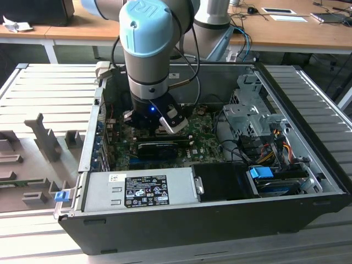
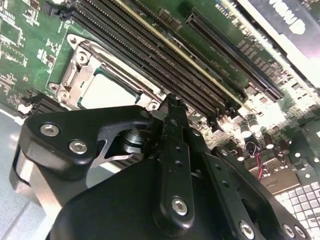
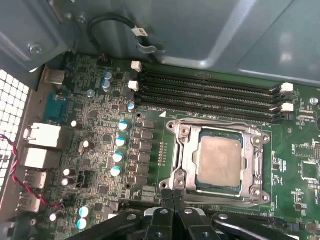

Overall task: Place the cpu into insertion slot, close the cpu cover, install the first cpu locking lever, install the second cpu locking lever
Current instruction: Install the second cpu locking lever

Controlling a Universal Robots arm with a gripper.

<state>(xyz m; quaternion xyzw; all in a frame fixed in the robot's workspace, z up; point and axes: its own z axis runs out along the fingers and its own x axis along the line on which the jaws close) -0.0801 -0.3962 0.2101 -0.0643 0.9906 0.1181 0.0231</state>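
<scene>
The cpu point(image 3: 220, 159) shows its pale silver face inside the insertion slot point(image 3: 220, 132) on the green motherboard point(image 3: 100, 125). The cpu cover point(image 3: 182, 160), a metal frame with a square window, lies flat around the chip. I cannot tell how the locking levers stand. My gripper point(image 3: 173, 196) is shut with nothing between its fingers, its tips just over the socket's near edge. In the second wrist view the gripper point(image 2: 170, 100) hangs beside the cpu point(image 2: 107, 92) and its cover point(image 2: 75, 70). In the exterior view the gripper point(image 1: 165, 127) reaches down into the open computer case.
Long black memory slots point(image 3: 210, 90) run beside the socket on the far side. A grey case wall point(image 3: 200, 30) rises behind them. A black finned card point(image 1: 159, 147), the power supply point(image 1: 137, 190), a drive cage point(image 1: 247, 110) and loose cables point(image 1: 269, 143) crowd the case.
</scene>
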